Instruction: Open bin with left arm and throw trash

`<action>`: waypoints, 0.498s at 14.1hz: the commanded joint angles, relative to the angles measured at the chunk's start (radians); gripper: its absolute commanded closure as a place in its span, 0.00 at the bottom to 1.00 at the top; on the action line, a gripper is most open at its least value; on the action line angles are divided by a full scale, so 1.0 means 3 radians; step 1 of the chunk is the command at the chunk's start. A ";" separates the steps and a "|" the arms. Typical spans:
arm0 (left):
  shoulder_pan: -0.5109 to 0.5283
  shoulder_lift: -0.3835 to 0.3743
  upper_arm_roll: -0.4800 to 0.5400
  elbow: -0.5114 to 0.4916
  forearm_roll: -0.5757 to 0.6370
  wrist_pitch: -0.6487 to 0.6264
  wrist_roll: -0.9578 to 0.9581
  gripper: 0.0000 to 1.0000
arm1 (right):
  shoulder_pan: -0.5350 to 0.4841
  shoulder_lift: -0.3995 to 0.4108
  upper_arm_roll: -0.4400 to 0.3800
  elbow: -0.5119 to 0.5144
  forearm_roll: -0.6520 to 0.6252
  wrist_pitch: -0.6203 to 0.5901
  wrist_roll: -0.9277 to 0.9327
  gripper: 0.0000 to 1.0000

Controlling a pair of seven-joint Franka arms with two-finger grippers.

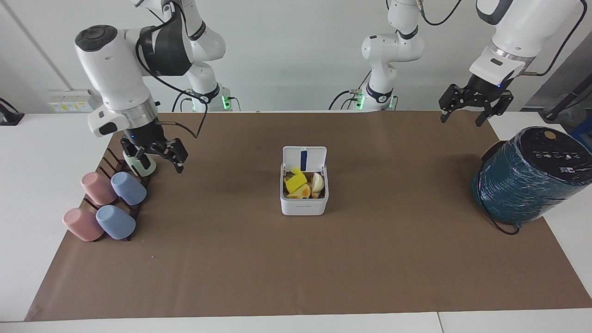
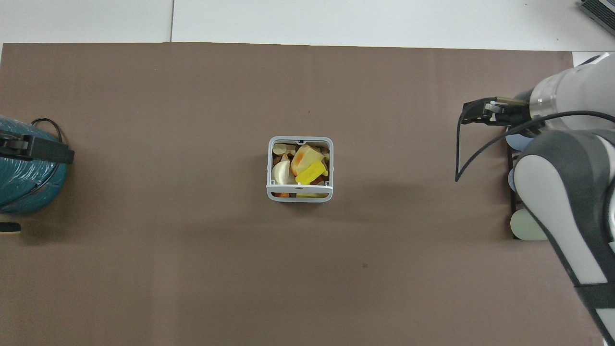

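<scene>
The white bin [image 1: 304, 206] stands mid-mat with its lid [image 1: 305, 157] hinged up on the side nearer the robots. Inside lie a yellow sponge bit [image 1: 294, 182], an orange-stained sponge chunk [image 1: 303, 190] and a cream crescent lump [image 1: 317, 183]. The overhead view shows the bin [image 2: 267, 168] with the yellow bit [image 2: 312, 172], the stained chunk [image 2: 306, 156] and the crescent [image 2: 279, 172]. My right gripper [image 1: 153, 159] [image 2: 483, 111] is open and empty, raised over the cup rack. My left gripper [image 1: 461, 119] [image 2: 33, 149] is open and empty, raised by the teal cylinder.
A big teal wrapped cylinder [image 1: 532, 178] with a cable stands at the left arm's end of the mat. A dark rack [image 1: 108, 159] with pink [image 1: 98, 188], blue [image 1: 128, 188] and green [image 1: 147, 170] cups lies at the right arm's end.
</scene>
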 commanded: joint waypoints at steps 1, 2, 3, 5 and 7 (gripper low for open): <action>-0.0007 -0.0091 0.0003 -0.0083 0.0070 -0.0033 0.0015 0.00 | -0.0015 -0.0172 -0.0112 0.0061 -0.0071 -0.0370 -0.0255 0.00; -0.0007 -0.0091 0.0003 -0.0088 0.0070 -0.0033 0.0015 0.00 | -0.0065 -0.0193 -0.0117 0.0133 -0.0071 -0.0529 -0.0281 0.00; -0.0007 -0.0091 0.0003 -0.0088 0.0076 -0.0033 0.0015 0.00 | -0.0096 -0.0193 -0.0112 0.0235 -0.0071 -0.0708 -0.0312 0.00; -0.0007 -0.0091 0.0003 -0.0083 0.0070 -0.0033 0.0015 0.00 | -0.0102 -0.0198 -0.0153 0.0424 -0.0071 -0.1061 -0.0445 0.00; -0.0007 -0.0091 0.0003 -0.0088 0.0070 -0.0033 0.0015 0.00 | -0.0102 -0.0295 -0.0158 0.0385 -0.0071 -0.1093 -0.0481 0.00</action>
